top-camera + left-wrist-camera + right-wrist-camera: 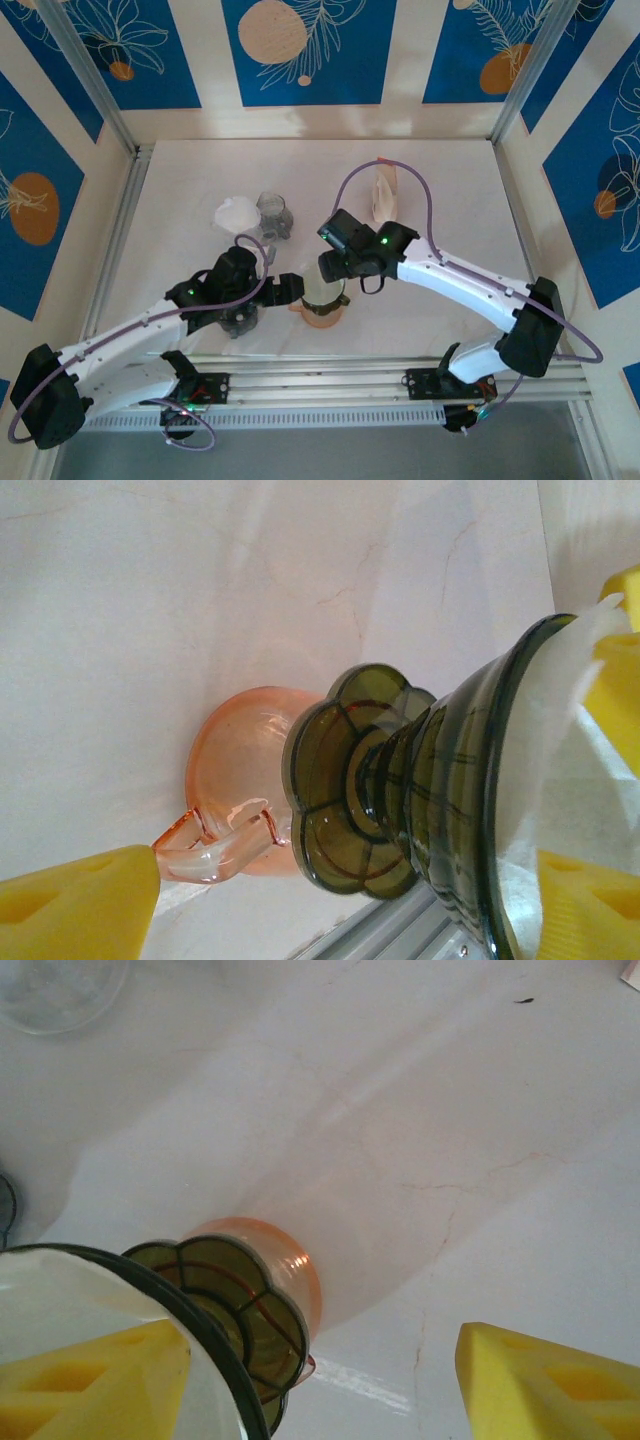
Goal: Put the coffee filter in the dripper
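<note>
The white filter (560, 810) lies inside the green glass dripper (440, 780), against its wall. The dripper is over an orange jug (240, 770) near the counter's (400, 1110) 6 o'clock edge. The right tool (320, 1345), from the dripper's 1 o'clock, gapes wide, with one finger on the filter and holding nothing. The left tool (345, 880), at 9 o'clock, is likewise spread and grips nothing. A glass (274, 215) stands at 11 o'clock.
</note>
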Action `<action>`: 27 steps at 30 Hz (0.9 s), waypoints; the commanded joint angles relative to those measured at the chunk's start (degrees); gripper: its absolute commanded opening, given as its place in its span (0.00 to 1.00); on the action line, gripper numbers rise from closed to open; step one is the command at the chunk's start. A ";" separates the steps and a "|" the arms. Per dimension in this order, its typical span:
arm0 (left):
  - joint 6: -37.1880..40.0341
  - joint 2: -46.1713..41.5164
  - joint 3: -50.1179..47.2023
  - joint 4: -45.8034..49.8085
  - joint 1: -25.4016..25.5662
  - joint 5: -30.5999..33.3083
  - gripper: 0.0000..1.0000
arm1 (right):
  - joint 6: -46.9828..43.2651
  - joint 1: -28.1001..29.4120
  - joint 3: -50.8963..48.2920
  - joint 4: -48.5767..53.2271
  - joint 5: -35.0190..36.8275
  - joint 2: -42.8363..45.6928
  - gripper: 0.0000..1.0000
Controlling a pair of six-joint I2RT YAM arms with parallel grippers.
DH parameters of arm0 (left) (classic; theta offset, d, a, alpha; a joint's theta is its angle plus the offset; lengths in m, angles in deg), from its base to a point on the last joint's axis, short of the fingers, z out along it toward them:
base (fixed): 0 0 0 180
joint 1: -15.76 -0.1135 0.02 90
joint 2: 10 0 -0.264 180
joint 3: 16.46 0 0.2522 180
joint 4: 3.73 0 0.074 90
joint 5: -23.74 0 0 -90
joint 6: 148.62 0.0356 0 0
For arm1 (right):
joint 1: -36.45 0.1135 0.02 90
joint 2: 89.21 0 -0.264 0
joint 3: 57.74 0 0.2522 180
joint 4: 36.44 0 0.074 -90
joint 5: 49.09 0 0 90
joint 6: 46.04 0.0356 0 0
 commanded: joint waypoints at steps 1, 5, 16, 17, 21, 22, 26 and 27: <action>-0.03 -0.59 0.03 2.54 0.65 1.13 0.87 | 1.71 0.43 0.04 1.61 2.57 2.64 0.71; -0.03 -0.73 0.57 2.80 0.65 1.25 0.87 | 1.40 1.13 0.36 1.05 2.71 4.25 0.71; 0.15 -2.66 3.43 4.28 0.67 1.64 0.95 | 3.17 2.11 -0.11 1.87 3.23 8.48 0.71; 0.20 -2.96 3.72 4.59 0.67 1.60 0.95 | 3.40 2.19 -0.31 2.02 3.44 8.88 0.71; 0.14 -4.71 4.88 5.43 0.63 1.92 0.98 | 4.29 2.44 -1.73 2.38 3.80 11.16 0.71; 0.31 -5.25 5.28 5.91 0.73 2.24 0.99 | 4.52 2.46 -2.09 2.53 3.80 11.69 0.71; 1.24 -7.66 6.92 8.37 0.61 3.61 1.00 | 5.63 2.81 -4.11 2.92 4.00 14.00 0.71; 1.63 -8.37 7.32 9.12 0.66 3.98 1.00 | 6.02 3.20 -4.94 2.99 4.17 14.93 0.71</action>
